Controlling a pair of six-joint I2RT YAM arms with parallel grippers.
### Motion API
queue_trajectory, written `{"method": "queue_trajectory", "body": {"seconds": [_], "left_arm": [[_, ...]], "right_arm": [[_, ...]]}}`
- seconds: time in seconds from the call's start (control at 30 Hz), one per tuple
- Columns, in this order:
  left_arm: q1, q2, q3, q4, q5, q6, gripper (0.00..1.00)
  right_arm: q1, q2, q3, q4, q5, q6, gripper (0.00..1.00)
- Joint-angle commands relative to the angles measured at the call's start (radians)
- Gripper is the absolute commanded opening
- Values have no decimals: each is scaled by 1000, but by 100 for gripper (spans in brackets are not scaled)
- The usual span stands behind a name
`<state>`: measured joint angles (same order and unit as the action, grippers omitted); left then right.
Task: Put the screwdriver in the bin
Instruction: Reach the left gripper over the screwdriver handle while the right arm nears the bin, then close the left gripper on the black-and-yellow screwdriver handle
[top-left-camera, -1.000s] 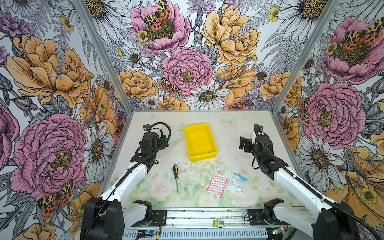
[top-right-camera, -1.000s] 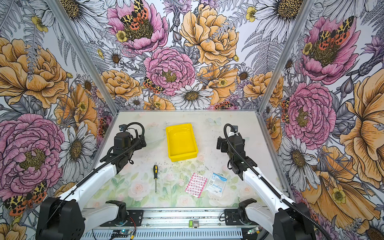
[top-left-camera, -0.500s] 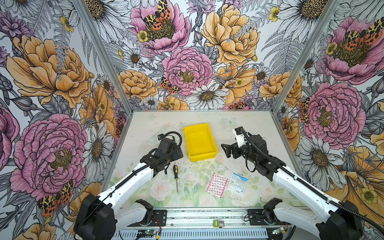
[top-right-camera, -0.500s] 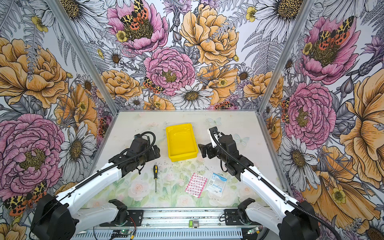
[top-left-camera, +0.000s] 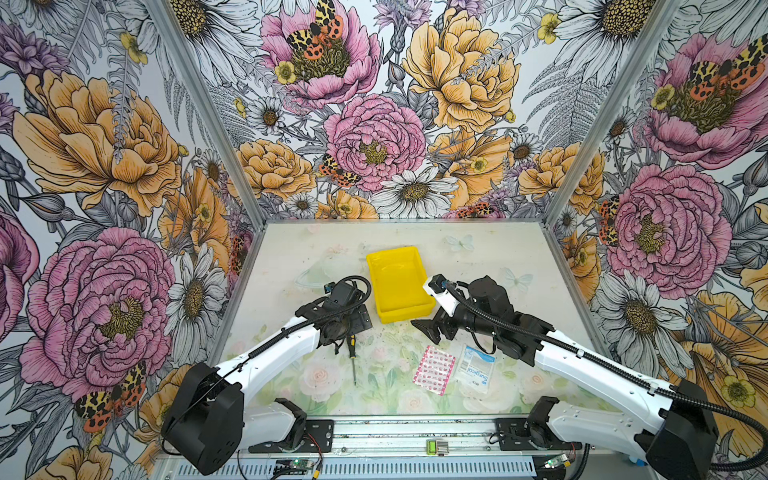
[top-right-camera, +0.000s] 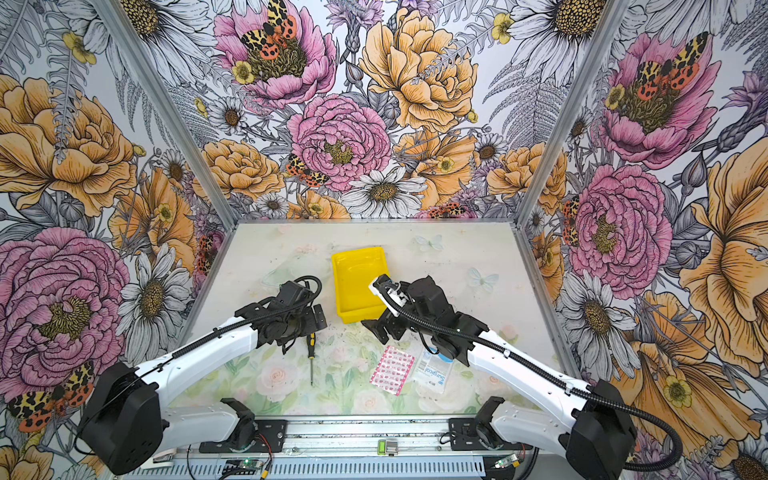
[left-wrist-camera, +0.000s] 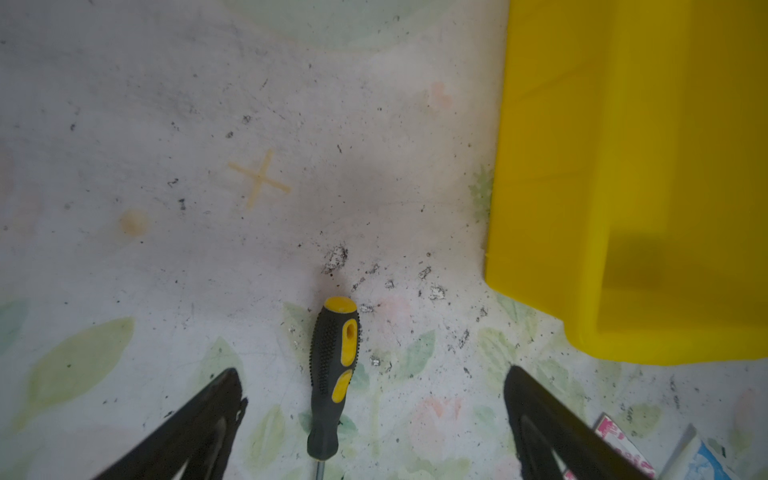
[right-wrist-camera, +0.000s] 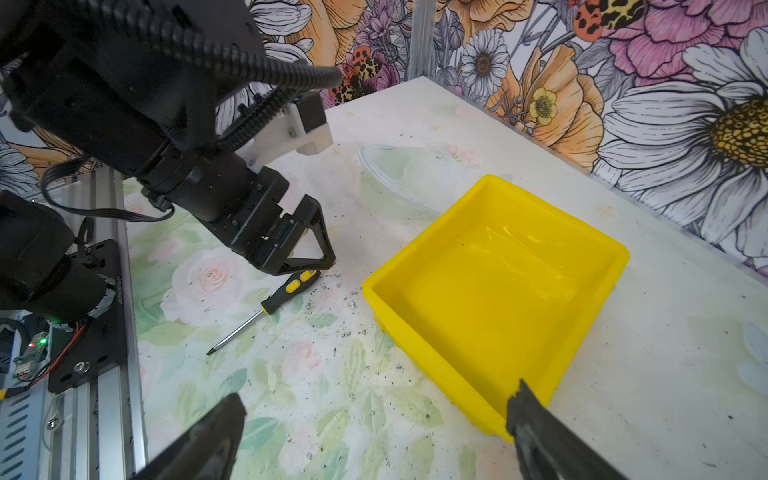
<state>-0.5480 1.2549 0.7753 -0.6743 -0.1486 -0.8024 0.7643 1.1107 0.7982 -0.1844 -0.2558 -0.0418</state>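
Since the earlier frames the left gripper (left-wrist-camera: 372, 374) has swung in from the table out to the left of the bin (top-left-camera: 401, 320) and now hangs over the handle of the screwdriver (top-left-camera: 353, 361), on the bin's near-left side. Its jaws stand wide apart and straddle the black-and-yellow handle in the left wrist view, with bare table on either side and no contact visible. The right gripper (right-wrist-camera: 378, 395) has swung in from well to the right of the bin to just off its near right corner. It too is spread open and holds nothing, and in the right wrist view one finger (right-wrist-camera: 540, 428) overlaps that corner of the rim. The screwdriver and the bin lie where they lay before. The screwdriver is flat on the table outside the bin, its handle end towards the bin's near left corner and its thin shaft pointing away from the bin. A strip of scuffed, bare table separates handle and bin wall — narrow but clear. The bin's inside is open from above. On the near side of the bin, towards its right corner, lie a pink-patterned packet (top-left-camera: 434, 370) and a white packet marked "Surgical" (top-left-camera: 476, 370), just beside each other — both well apart from the screwdriver.
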Motion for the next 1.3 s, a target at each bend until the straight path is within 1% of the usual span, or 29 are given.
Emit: {"method": "queue_trajectory", "body": {"seconds": [0.0, 0.1, 0.27, 0.43, 0.5, 0.57, 0.6, 0.73, 0.83, 0.87, 0.9, 0.97, 1.03, 1.17, 1.23, 1.27], "left_arm": [[-7, 23, -30, -18, 27, -38, 97], [-10, 57, -37, -16, 26, -36, 96], [-10, 128, -29, -5, 32, -20, 93], [-21, 178, -27, 35, 43, -33, 90], [-28, 200, -19, 41, 35, -38, 86], [-35, 223, -10, 41, 28, -43, 80], [-38, 230, -8, 43, 25, -43, 79], [-42, 252, -7, 45, 13, -48, 63], [-43, 266, -7, 44, 11, -50, 54], [-42, 270, -9, 44, 12, -51, 49], [-43, 273, -9, 44, 12, -52, 47], [-43, 280, -11, 42, 17, -56, 39], [-45, 281, -13, 42, 20, -58, 32], [-46, 262, -12, 39, 17, -52, 23], [-45, 252, -6, 31, 12, -45, 22], [-44, 247, 2, 25, 10, -41, 19]], "right_arm": [[51, 9, 27, -9, -28, -38, 99], [106, 4, 14, -12, -25, -55, 100], [185, 42, 6, -38, 3, -124, 99], [189, 69, 10, -37, 12, -141, 99], [188, 82, 9, -38, 16, -150, 99], [188, 85, 6, -39, 25, -153, 99], [189, 84, 5, -39, 27, -155, 99], [188, 83, -2, -38, 34, -154, 99], [187, 85, -6, -38, 43, -152, 100], [188, 85, -7, -39, 45, -153, 99], [187, 84, -8, -39, 48, -152, 99], [186, 84, -8, -38, 56, -154, 100], [185, 81, -10, -37, 64, -154, 99], [178, 76, -11, -39, 69, -149, 99], [174, 74, -11, -36, 73, -142, 99], [173, 71, -11, -36, 75, -137, 99]]}}
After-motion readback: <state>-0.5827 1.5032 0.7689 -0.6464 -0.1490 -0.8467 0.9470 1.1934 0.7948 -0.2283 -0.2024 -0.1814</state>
